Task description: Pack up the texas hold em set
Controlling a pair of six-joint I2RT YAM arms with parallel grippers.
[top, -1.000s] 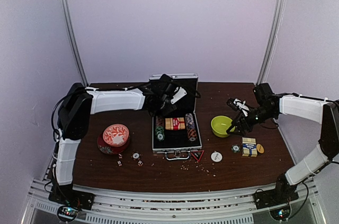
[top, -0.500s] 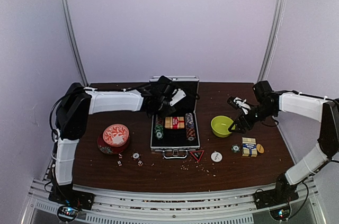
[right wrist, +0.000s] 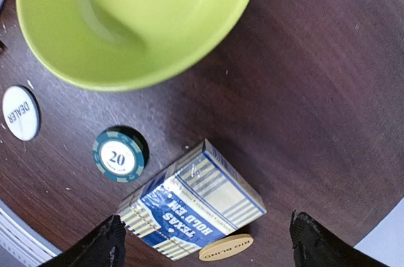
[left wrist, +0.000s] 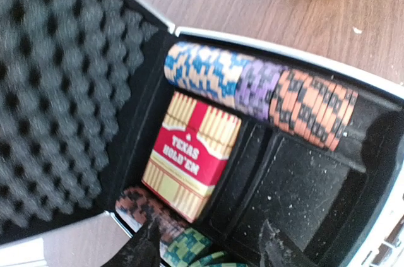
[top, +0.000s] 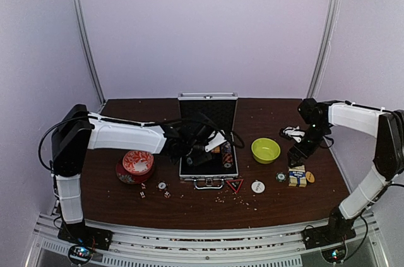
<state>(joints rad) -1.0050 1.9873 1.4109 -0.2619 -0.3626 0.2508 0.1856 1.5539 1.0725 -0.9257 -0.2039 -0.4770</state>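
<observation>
Brown surface (top: 189, 207) carries the silver case (top: 209, 177), lid upright, foam-lined. Left hand (left wrist: 211, 251) hovers over the case interior, fingers parted, holding nothing. Inside: a row of blue, purple and orange chips (left wrist: 259, 90) along 1 side, a red card deck (left wrist: 189, 156) in the middle bay, more chips (left wrist: 167, 226) on the other side. Right hand (right wrist: 205, 242) hangs spread wide and empty above the blue card deck (right wrist: 189, 207), which lies near the green bowl (right wrist: 136, 17). Beside it: 1 chip marked 20 (right wrist: 118, 154), 1 dealer button (right wrist: 20, 112).
</observation>
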